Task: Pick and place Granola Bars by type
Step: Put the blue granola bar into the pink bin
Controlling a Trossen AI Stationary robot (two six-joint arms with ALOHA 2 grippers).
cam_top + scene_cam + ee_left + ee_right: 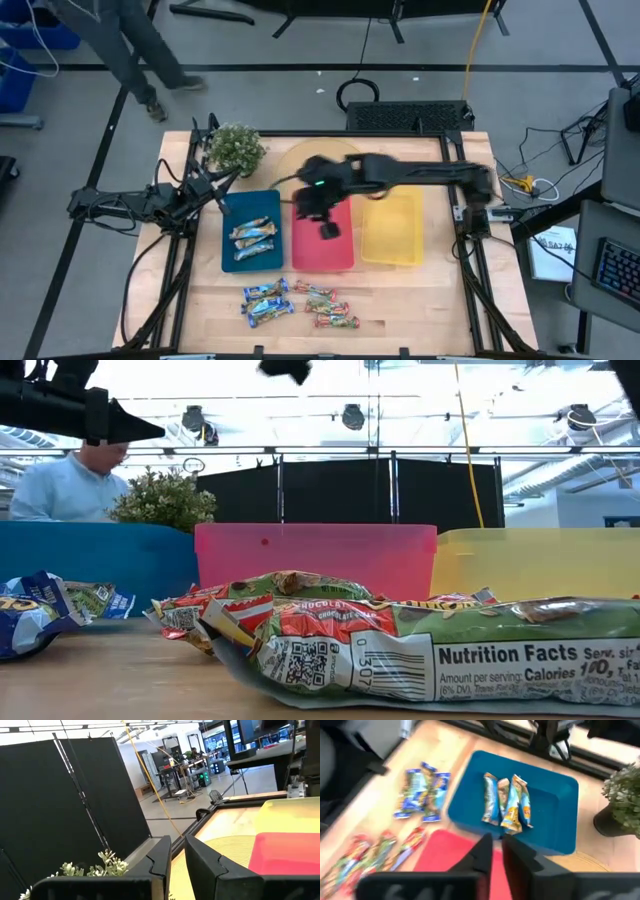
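Four teal-and-orange granola bars (505, 802) lie side by side in the blue tray (232, 218). On the bare wood near the table's near edge lie a few blue-white bars (266, 301) and several red-brown bars (327, 307); the low view shows a red-brown bar (400, 640) close up. My right gripper (326, 230) hovers above the red tray (340, 255), shut and holding nothing (497, 854). My left gripper (220, 196) waits at the table's left by the potted plant, slightly open.
The yellow tray (392, 240) sits to the right of the red one. A potted plant (236, 148) stands at the far left of the table, behind the blue tray. A person (130, 45) walks on the floor beyond the far left corner.
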